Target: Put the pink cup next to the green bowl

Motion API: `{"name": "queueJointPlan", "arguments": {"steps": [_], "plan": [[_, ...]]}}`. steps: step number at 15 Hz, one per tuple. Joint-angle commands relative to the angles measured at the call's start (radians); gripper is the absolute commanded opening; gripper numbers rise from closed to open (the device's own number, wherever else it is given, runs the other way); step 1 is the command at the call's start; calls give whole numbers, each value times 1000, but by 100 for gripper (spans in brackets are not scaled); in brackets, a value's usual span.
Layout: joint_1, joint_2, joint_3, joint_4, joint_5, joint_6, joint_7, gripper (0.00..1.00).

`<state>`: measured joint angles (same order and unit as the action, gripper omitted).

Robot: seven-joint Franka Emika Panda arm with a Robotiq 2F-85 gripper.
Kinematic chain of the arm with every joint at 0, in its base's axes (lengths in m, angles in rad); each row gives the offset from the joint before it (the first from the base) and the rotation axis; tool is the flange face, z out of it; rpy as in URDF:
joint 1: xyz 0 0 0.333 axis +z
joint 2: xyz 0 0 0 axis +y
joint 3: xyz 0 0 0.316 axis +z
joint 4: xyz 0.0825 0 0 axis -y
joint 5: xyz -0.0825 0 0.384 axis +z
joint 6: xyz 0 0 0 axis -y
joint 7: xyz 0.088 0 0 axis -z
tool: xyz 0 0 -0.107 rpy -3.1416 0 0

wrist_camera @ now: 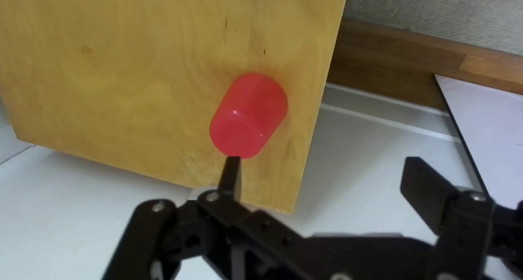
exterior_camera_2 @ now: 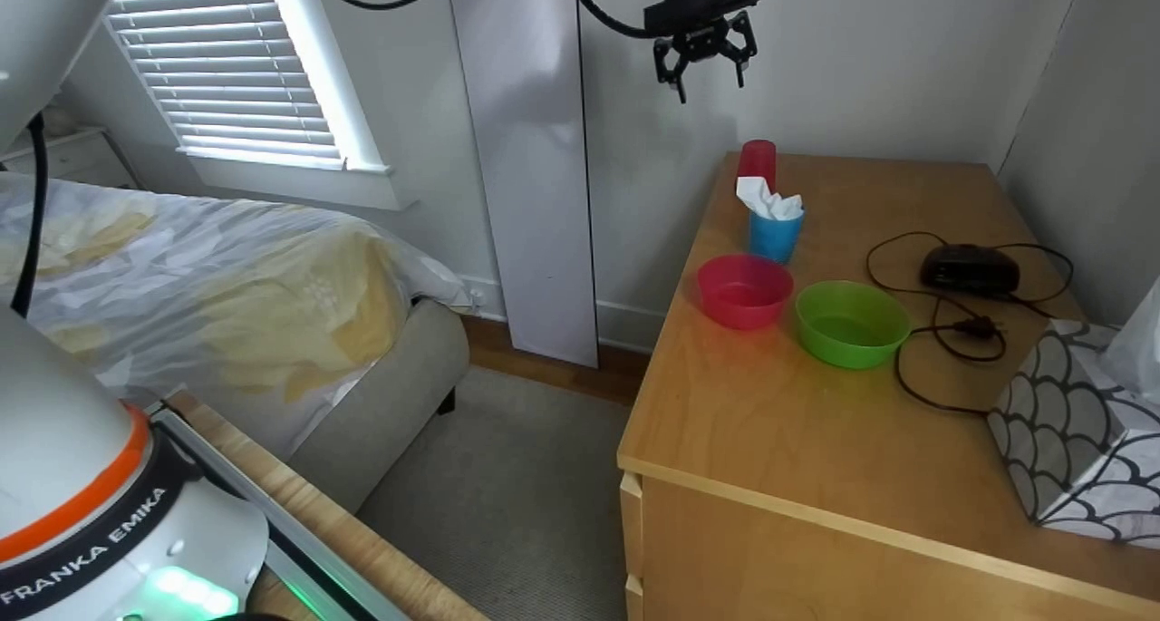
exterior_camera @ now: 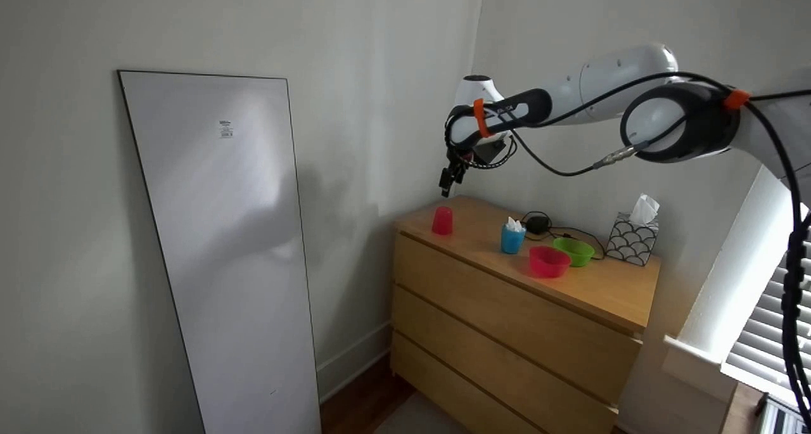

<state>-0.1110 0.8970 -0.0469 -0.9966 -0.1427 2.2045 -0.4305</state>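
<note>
The pink cup [exterior_camera: 442, 221] stands on the dresser top near its far end, close to the front edge. It shows partly behind white tissue in an exterior view [exterior_camera_2: 758, 160]. In the wrist view the cup [wrist_camera: 249, 114] has its flat closed end facing up. The green bowl [exterior_camera: 573, 251] sits toward the other end of the dresser and also shows in an exterior view [exterior_camera_2: 852, 326]. My gripper [exterior_camera: 445, 192] is open and empty, above the cup and apart from it; it also shows in an exterior view [exterior_camera_2: 711, 92]. In the wrist view the fingers [wrist_camera: 322, 159] are wide apart, offset right of the cup.
A magenta bowl [exterior_camera_2: 745, 292] is beside the green bowl. A blue cup [exterior_camera_2: 776, 236] with tissue stands between the magenta bowl and the pink cup. A black device with cables [exterior_camera_2: 970, 270] lies near the wall. A tissue box [exterior_camera: 633, 237] stands beyond the green bowl.
</note>
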Motion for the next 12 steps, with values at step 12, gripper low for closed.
{"name": "queueJointPlan", "arguments": {"steps": [12], "plan": [[-32, 229, 21, 250, 11, 128, -12, 100]]}}
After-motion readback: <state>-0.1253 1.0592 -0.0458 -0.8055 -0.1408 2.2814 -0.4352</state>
